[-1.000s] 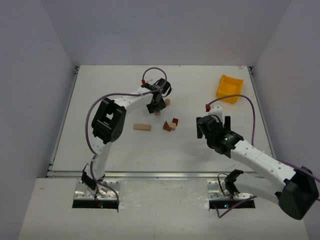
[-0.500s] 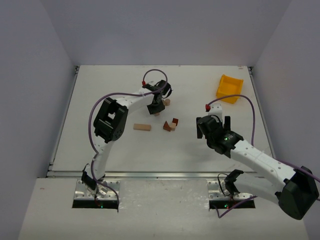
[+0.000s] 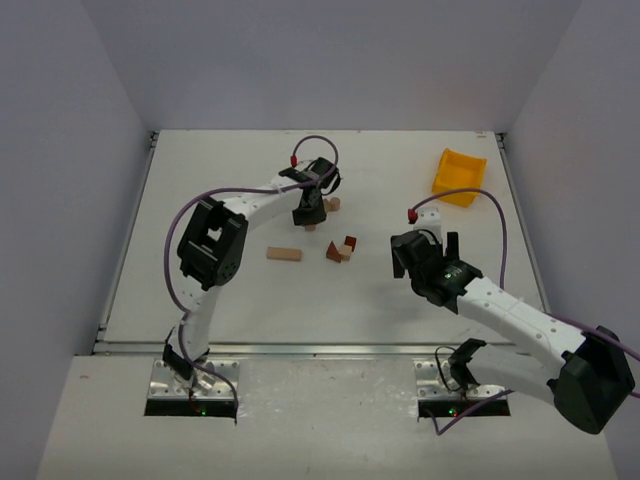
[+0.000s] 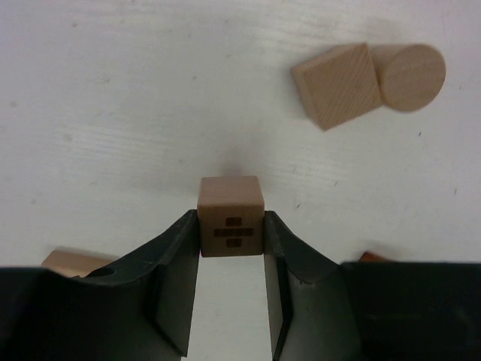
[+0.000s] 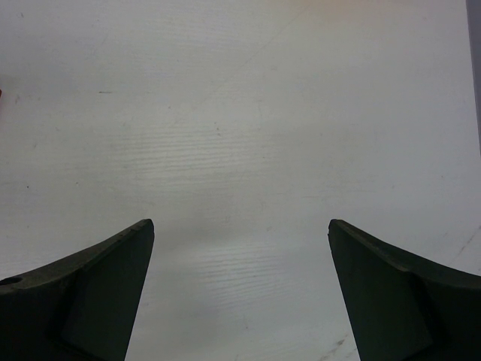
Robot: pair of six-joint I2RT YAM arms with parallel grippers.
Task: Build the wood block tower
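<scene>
My left gripper (image 4: 231,229) is shut on a small tan cube (image 4: 231,214) with a dark cross mark, holding it at its fingertips just over the table. In the top view the left gripper (image 3: 310,214) is at the table's middle back. A pale square block (image 4: 337,85) and a pale round block (image 4: 410,77) lie touching just beyond it; they also show in the top view (image 3: 333,204). A flat tan bar (image 3: 284,254) and a cluster of reddish and pale blocks (image 3: 342,249) lie nearer. My right gripper (image 5: 240,222) is open and empty over bare table, right of the cluster (image 3: 425,250).
A yellow plastic bin (image 3: 458,176) stands at the back right. Purple cables loop above both arms. White walls close in the table (image 3: 200,290) on three sides.
The left arm's elbow has swung a little to the left; its gripper has closed on the cube at nearly the same spot. The right arm has hardly moved.
</scene>
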